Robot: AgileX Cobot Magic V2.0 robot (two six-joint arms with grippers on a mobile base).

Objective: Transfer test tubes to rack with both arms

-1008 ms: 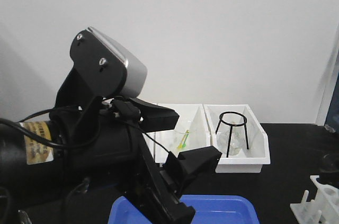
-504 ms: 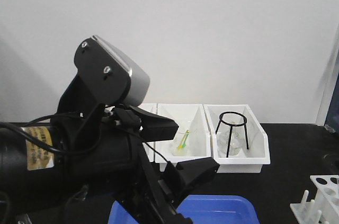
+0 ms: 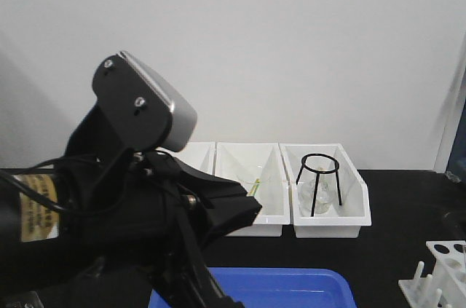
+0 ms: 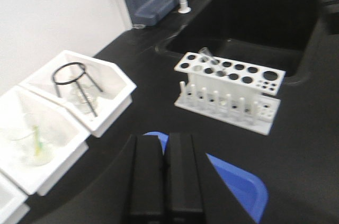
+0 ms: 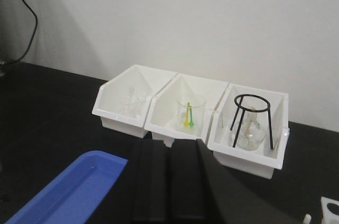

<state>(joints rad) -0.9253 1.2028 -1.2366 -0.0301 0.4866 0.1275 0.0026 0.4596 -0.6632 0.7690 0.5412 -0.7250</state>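
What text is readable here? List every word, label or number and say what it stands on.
Yellow label on the black arm, front view: dark print, too blurred to read.
Rack, white bins, blue tray: no text visible.
Nothing legible in any view.

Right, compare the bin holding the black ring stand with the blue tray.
The bin is white with tall walls and a sloped open front; the blue tray is low and shallow. The bin holds a black ring stand over glassware; the tray's visible part looks bare. Both sit on the black counter.
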